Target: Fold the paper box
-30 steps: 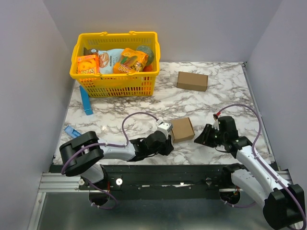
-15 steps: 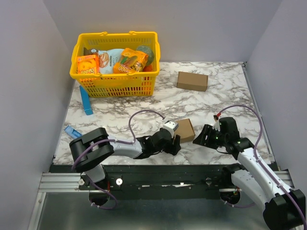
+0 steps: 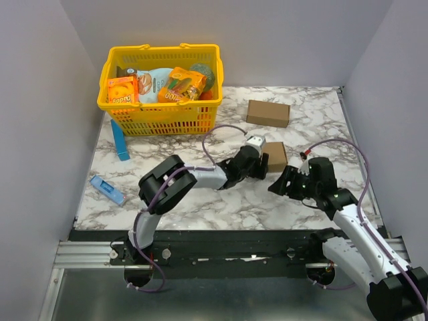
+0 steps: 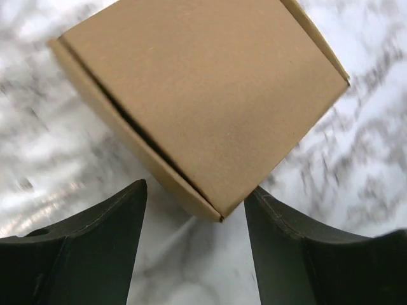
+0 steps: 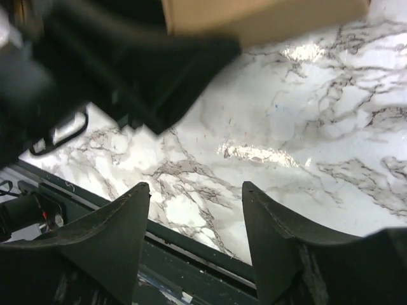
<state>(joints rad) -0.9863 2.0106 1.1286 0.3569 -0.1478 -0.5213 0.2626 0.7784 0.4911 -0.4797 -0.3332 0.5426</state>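
The paper box (image 3: pixel 275 155) now sits farther back on the bench (image 3: pixel 167 154), one corner between your left tool's (image 4: pixel 194 197) wide fingers. Your right tool (image 5: pixel 194 187) gapes empty.

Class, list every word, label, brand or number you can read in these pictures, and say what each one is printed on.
"Daddo", or close to it: small white lettering on the orange snack box at the left end of the yellow basket.
A similar word on the second orange box, tilted: too blurred to be sure.
Pale packet between them: print too small to read.
Paper box and longer brown carton: no print.
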